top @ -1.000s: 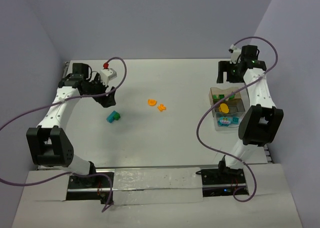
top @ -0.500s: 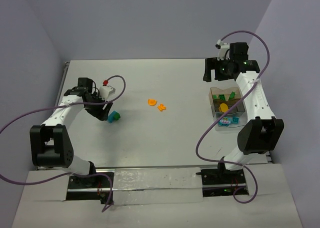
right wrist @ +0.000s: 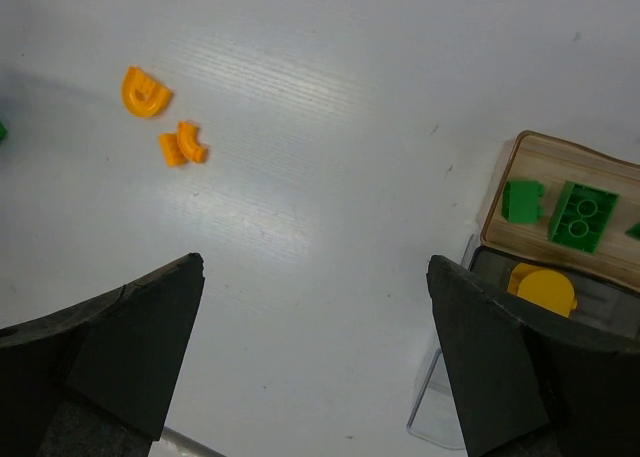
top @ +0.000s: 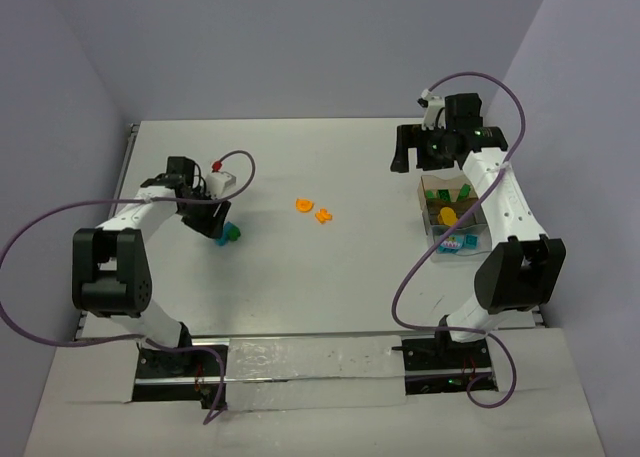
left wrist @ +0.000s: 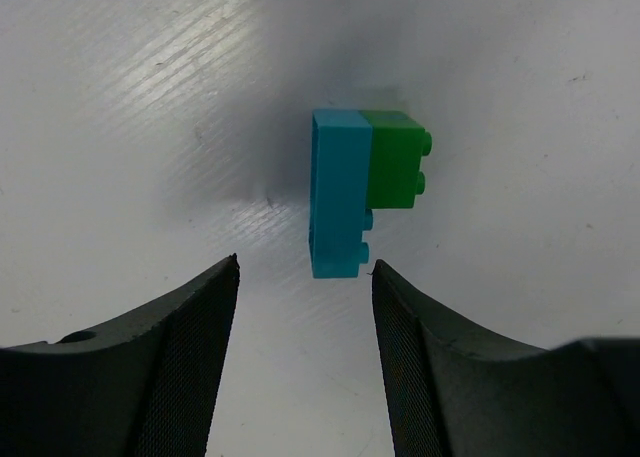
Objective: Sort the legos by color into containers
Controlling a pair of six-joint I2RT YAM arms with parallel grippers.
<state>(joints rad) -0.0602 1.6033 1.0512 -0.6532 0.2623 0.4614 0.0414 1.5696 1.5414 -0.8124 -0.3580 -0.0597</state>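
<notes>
A teal lego with a green lego stuck to its side lies on the white table; in the top view the teal lego shows on the left. My left gripper is open, its tips on either side of the teal lego's near end, not pressing it. Two orange curved legos lie mid-table. My right gripper hangs wide open and empty above bare table, left of the containers. The tan container holds green legos. The clear container holds a yellow lego.
A purple cable with a small red ball loops over the left arm, and another purple cable hangs beside the right arm. The containers stand near the table's right edge.
My left gripper came down onto the teal lego and its jaws narrowed. The right arm swung left, away from the containers, and opened slightly wider.
</notes>
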